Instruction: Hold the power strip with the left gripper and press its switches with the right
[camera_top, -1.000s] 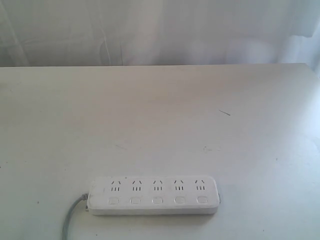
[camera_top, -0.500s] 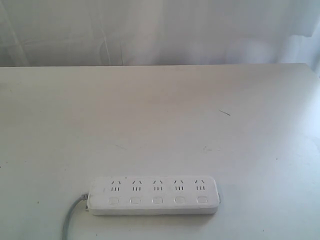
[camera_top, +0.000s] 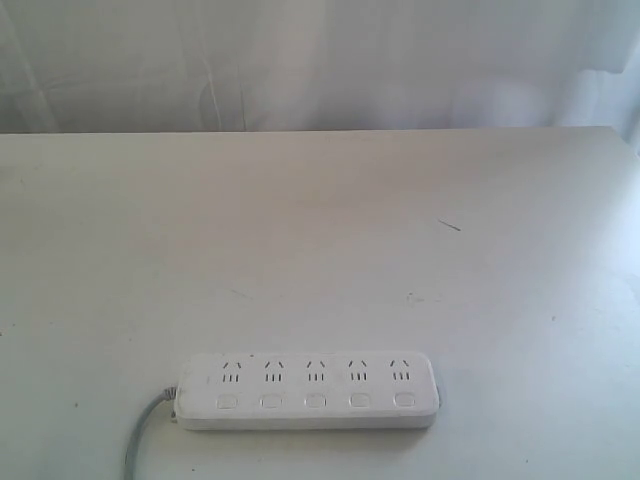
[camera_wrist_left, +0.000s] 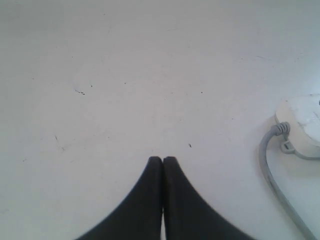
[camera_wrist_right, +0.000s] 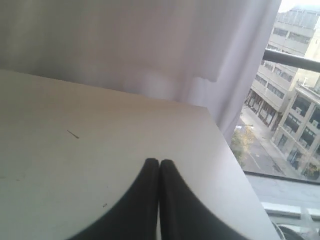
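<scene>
The power strip (camera_top: 308, 391) is laid flat toward the 6 o'clock edge of the white table (camera_top: 320, 230). Its switches (camera_top: 316, 401) face up, and the grey cord (camera_top: 140, 440) exits at the 9 o'clock end. The left gripper (camera_wrist_left: 162, 160) is closed with fingertips touching and nothing held; the corded end lies near it but apart. The right gripper (camera_wrist_right: 159, 162) is likewise closed on nothing.

Long white plastic power strip (camera_wrist_left: 303, 118) — only 1 rounded end shows in the left wrist view; its grey cord (camera_top: 132, 450) runs off-frame.
</scene>
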